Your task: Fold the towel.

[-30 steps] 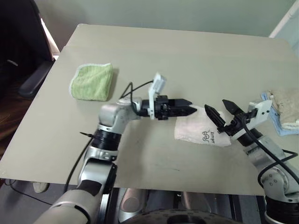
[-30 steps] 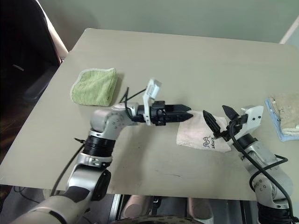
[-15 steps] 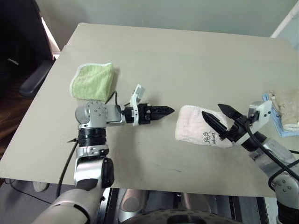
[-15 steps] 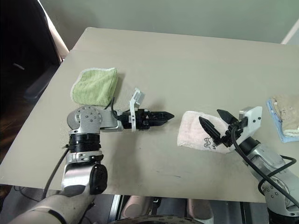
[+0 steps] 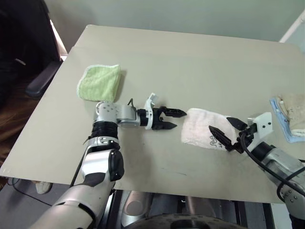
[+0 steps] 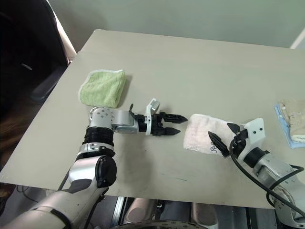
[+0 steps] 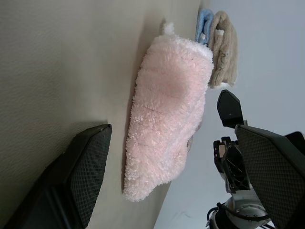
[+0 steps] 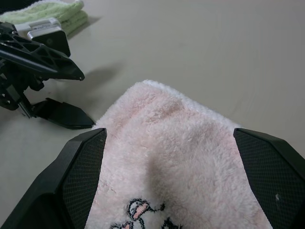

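Since a second ago the left gripper [image 5: 174, 119] has let go and drawn back from the towel [image 5: 205, 132], its jaws now spread wide just beside the cloth's left edge. On the other side the right gripper [image 5: 226, 133] hovers over the printed mark, also wide and holding nothing. Lying as a compact pink bundle toward the desk's [image 5: 190, 57] front edge, right of centre, the towel seems folded, but probably not finished.

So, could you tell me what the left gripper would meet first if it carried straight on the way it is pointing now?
Most likely the towel. The left gripper, jaws open, points across the table at the towel's near edge, with bare tabletop between. Its height over the table is hard to judge.
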